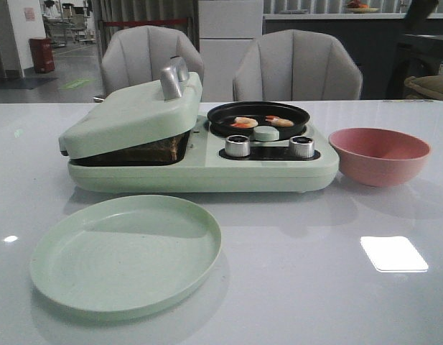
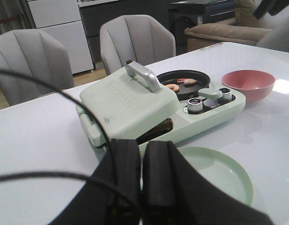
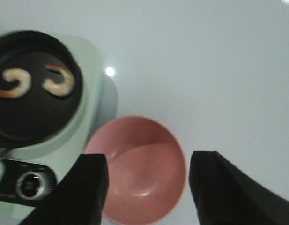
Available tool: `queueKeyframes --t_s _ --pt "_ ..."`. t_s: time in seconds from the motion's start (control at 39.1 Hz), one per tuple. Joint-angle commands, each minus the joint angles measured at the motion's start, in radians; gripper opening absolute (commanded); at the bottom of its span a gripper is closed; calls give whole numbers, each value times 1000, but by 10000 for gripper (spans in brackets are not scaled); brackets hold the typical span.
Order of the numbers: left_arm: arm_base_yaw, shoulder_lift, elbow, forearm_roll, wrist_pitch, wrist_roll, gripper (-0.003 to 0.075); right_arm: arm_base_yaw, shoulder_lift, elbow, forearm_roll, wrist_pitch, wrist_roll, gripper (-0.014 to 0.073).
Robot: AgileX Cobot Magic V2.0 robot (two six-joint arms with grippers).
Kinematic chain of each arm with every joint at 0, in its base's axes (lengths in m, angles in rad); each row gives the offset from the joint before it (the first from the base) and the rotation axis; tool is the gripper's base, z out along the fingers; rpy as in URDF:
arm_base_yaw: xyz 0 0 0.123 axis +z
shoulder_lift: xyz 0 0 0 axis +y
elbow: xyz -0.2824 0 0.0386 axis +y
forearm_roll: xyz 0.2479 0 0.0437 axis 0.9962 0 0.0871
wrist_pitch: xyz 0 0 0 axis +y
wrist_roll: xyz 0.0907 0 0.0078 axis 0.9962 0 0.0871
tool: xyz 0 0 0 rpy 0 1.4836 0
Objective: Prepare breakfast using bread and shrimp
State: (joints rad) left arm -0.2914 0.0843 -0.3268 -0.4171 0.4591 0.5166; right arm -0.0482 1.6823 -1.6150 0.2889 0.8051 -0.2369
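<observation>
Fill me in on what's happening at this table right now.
Nothing is being held. Two curled orange-pink shrimp lie in the round black pan of the pale green breakfast maker, whose hinged lid sits slightly ajar. The left gripper hangs back with jaws shut and empty. The right gripper hovers open above the empty pink bowl. A round pale green plate sits empty in front.

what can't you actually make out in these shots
- Under the press lid, front and left wrist views: only a dark gap shows; bread cannot be confirmed.
- Left tool: finger bases run off the frame edge.
- Pink bowl, right wrist view: rim partly behind the right tool.
- Shrimp: blurred.
</observation>
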Motion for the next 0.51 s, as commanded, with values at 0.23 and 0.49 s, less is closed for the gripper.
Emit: queueKeyframes --t_s 0.23,0.49 --pt "2 11 -24 -24 -62 -10 114 79 -395 253 213 -245 -159 490" --pt "2 11 -24 -24 -62 -10 114 209 -638 523 212 -461 -179 490"
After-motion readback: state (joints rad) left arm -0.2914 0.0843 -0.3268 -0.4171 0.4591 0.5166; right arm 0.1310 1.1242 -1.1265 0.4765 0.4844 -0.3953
